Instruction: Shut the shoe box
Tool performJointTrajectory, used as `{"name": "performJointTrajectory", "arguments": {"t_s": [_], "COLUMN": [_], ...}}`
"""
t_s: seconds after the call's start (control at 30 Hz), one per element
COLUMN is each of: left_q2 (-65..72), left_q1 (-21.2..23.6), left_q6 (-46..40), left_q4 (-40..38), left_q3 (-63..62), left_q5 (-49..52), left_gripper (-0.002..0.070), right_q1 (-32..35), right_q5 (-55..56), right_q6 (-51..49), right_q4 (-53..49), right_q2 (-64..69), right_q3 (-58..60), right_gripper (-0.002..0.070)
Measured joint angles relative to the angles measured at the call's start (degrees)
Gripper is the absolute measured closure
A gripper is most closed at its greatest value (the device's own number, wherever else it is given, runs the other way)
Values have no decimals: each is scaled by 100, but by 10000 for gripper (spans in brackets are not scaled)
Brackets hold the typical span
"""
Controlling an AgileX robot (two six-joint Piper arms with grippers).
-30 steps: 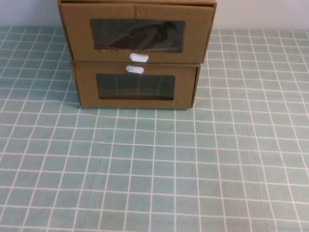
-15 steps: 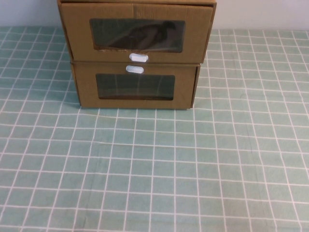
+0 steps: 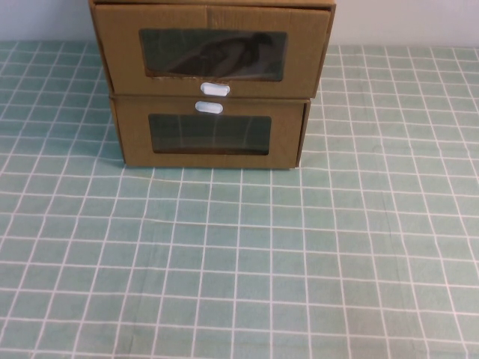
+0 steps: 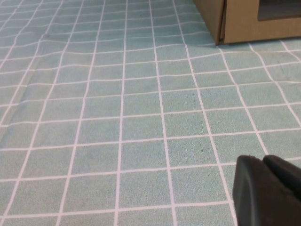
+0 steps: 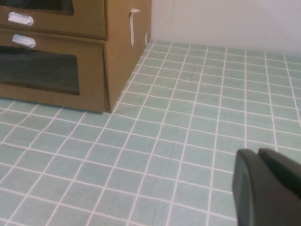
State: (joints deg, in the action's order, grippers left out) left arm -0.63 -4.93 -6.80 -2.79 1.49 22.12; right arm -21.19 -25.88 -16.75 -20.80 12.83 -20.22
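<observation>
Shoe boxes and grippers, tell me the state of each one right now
upper shoe box: stacked on the lower one, drawer front protruding slightly forward past it, white tab below its window.
lower cardboard box: on the table, drawer pushed in, white tab above its window.
left gripper: away from the boxes, low over the checkered cloth, holding nothing.
right gripper: away from the boxes, low over the cloth, holding nothing.

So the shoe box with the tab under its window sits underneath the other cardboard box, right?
No. The high view shows the shoe box stacked on top of the other cardboard box. Neither claw appears there; the left claw and right claw sit low over the table.
</observation>
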Motion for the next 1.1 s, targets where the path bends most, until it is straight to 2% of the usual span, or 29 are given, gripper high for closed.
{"name": "performJointTrajectory", "arguments": {"t_s": [0.5, 0.8, 0.97, 1.1], "left_q2": [0, 0, 0, 0], "left_q1": [0, 0, 0, 0], "left_q6": [0, 0, 0, 0], "left_q4": [0, 0, 0, 0], "left_q3": [0, 0, 0, 0], "left_q5": [0, 0, 0, 0], "left_gripper": [680, 680, 680, 680], "right_q1": [53, 1136, 1383, 1463], "right_q5": [-12, -151, -349, -93], "right_q6": [0, 0, 0, 0], "right_q4": [0, 227, 794, 919], "right_q2": [-91, -960, -1344, -1366], "right_q3": [0, 0, 137, 733], "right_gripper": [690, 690, 690, 690]}}
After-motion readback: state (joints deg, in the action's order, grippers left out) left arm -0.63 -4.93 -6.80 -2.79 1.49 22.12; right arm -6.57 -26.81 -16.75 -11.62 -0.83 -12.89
